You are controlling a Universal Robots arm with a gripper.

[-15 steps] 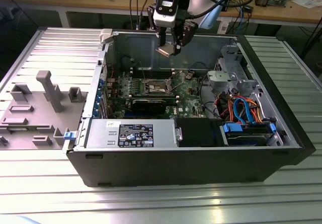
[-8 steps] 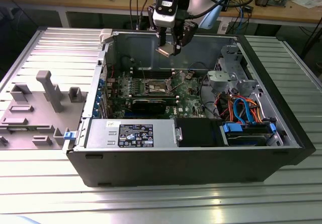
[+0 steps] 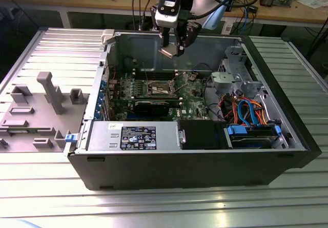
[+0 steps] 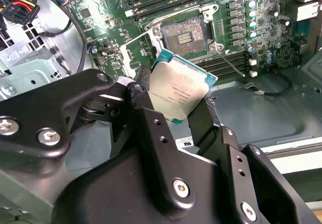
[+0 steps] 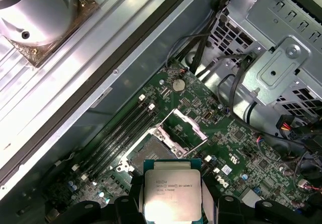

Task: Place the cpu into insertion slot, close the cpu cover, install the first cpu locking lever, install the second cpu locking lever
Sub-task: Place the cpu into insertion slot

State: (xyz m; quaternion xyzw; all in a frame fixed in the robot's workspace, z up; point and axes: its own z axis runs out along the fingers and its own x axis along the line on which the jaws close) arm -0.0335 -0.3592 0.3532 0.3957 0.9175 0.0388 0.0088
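Jaws hang at the top middle of the exterior view, over the open case (image 3: 179,166). Inside, mid-frame, the green board (image 3: 192,107) has the cover (image 5: 190,123) tipped up and the slot (image 3: 160,88) bare. The jaws pinch the little cpu (image 4: 178,95) by its edges, well above the slot. If it goes down crooked, it could hurt the slot.

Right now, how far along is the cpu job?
No step past picking up the cpu looks finished. In hand: the gripper is shut on the cpu and holds it apart from the slot. The slot is empty, its contact field bare, and the cover stands open. Left: seating the cpu, closing the cover and both locking steps.
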